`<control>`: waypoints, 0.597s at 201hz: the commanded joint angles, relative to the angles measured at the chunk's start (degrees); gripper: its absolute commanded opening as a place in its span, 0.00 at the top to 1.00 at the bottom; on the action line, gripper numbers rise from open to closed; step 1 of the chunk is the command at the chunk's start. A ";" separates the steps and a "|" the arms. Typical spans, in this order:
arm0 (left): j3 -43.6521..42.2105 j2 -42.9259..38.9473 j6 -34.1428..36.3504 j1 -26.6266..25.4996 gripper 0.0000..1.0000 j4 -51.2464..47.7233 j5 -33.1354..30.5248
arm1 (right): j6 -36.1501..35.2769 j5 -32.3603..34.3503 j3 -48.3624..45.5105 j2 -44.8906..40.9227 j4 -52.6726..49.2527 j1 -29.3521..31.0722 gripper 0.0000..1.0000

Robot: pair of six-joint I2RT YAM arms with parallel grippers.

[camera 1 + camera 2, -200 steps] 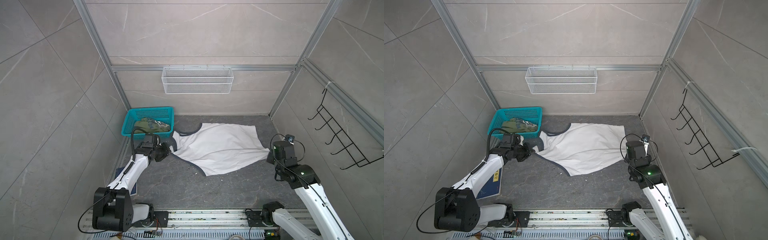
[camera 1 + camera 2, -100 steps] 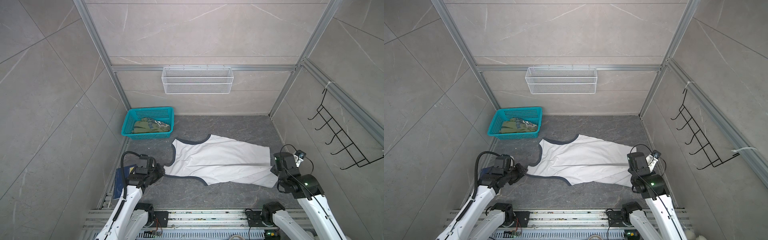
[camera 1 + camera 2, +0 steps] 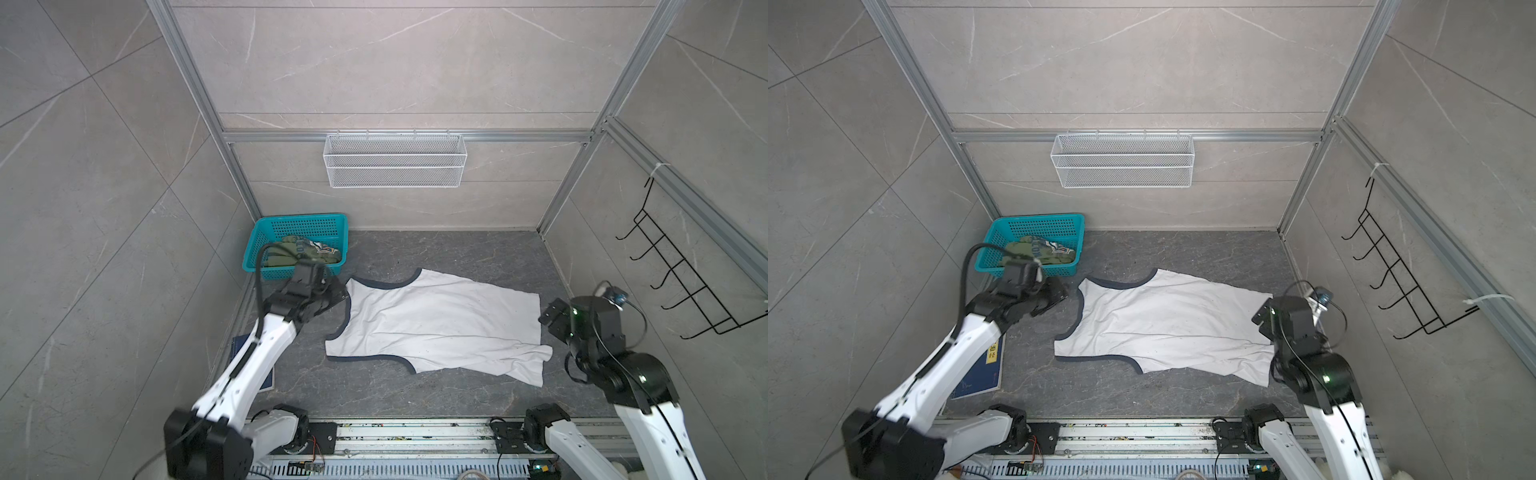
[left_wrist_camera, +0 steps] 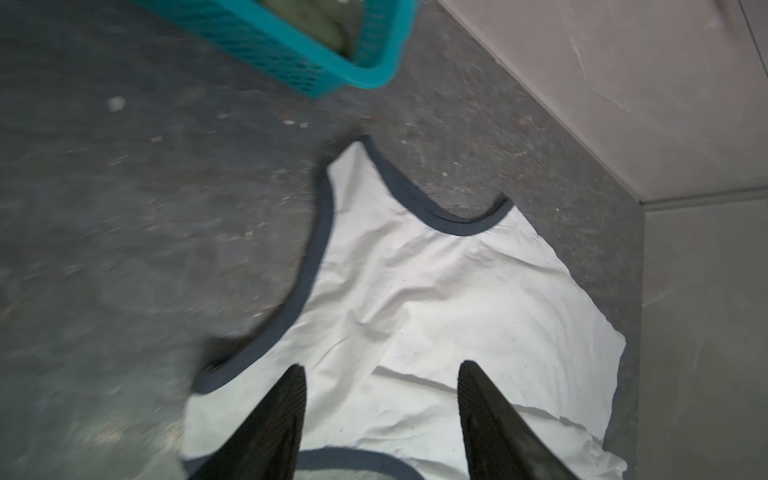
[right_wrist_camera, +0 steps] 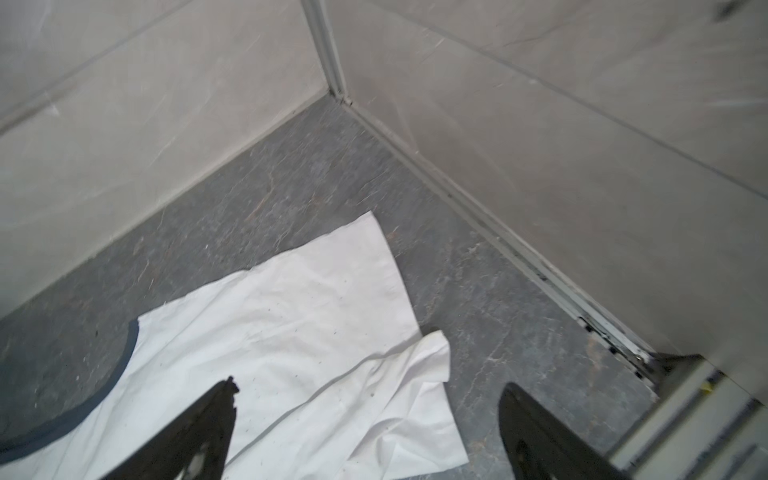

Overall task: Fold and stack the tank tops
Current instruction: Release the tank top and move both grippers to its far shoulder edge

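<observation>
The white tank top (image 3: 436,328) lies spread on the grey surface (image 3: 415,253), straps left, hem right, its near right corner rumpled. The olive tank top (image 3: 291,254) sits bunched in the teal basket (image 3: 303,217) at far left. Left jaws stand spread by the straps, right jaws spread wide by the hem, both empty

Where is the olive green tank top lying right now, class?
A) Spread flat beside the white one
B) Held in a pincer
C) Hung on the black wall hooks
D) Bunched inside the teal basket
D: the olive green tank top sits crumpled inside the teal basket, while the white tank top lies spread out separately, outside it.
</observation>
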 commanded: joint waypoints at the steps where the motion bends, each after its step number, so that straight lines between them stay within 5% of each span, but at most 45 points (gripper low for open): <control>1: 8.57 12.19 4.02 -6.04 0.38 2.81 3.25 | -5.82 -13.04 -1.01 11.90 8.40 -0.06 0.00; 55: 27.09 37.75 6.08 -12.42 0.38 3.84 6.12 | -5.12 -14.73 -1.41 31.98 20.71 -0.45 0.00; 120: 36.02 51.56 7.38 -14.19 0.33 3.83 7.17 | -4.63 -21.25 -1.01 47.27 27.19 -7.34 0.01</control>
